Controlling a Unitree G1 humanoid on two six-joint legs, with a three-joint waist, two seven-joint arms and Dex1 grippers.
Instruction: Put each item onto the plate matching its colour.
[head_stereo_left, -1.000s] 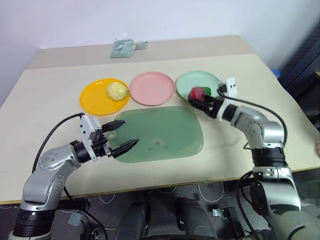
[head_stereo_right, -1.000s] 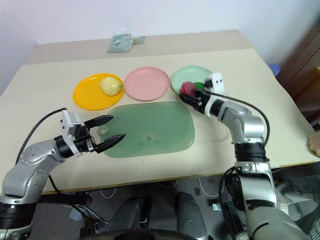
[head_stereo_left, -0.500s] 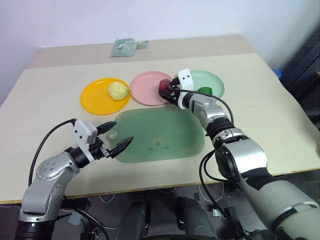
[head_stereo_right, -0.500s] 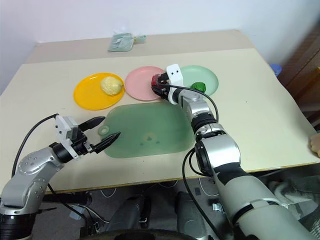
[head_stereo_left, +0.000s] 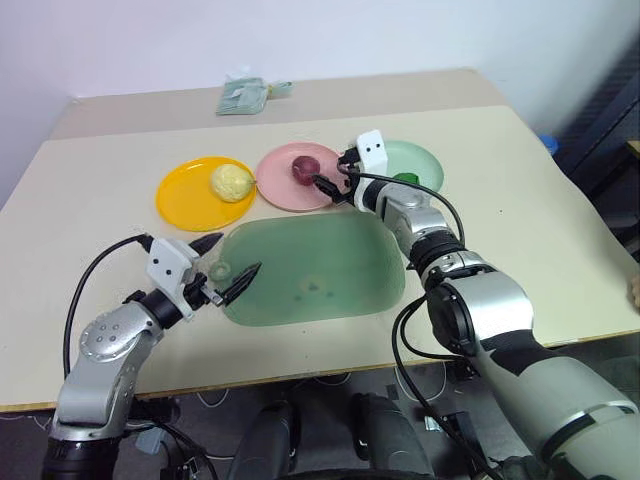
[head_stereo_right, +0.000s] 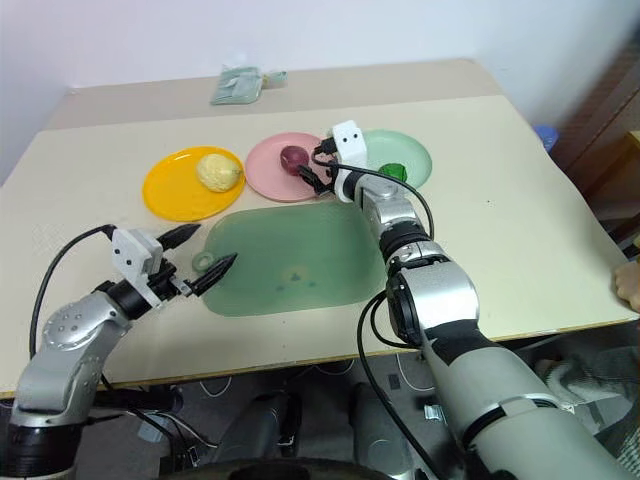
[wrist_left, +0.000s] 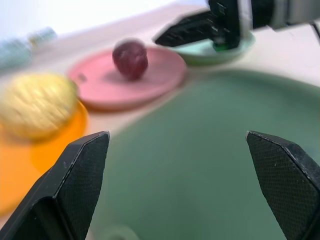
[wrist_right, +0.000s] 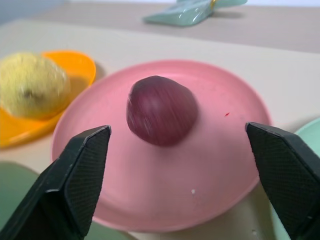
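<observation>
Now the red ball (wrist_right: 161, 110) sits on the pink plate (wrist_right: 225, 175), with the right gripper (wrist_right: 180, 185) spread wide and empty just beside it, so a careless pull-back could nudge it rolling off. Beyond, the yellow ball (head_stereo_left: 231, 181) lies on the orange plate (head_stereo_left: 180, 205) and the green ball (head_stereo_left: 405, 180) on the mint plate (head_stereo_left: 425, 160); the left gripper (head_stereo_left: 228, 268), fingers apart and empty, hangs over the green mat (head_stereo_left: 320, 270) on the bench (head_stereo_left: 100, 150), obstructing nothing.

Head stereo views look down over table (head_stereo_left: 520, 200), wrist views close, level
</observation>
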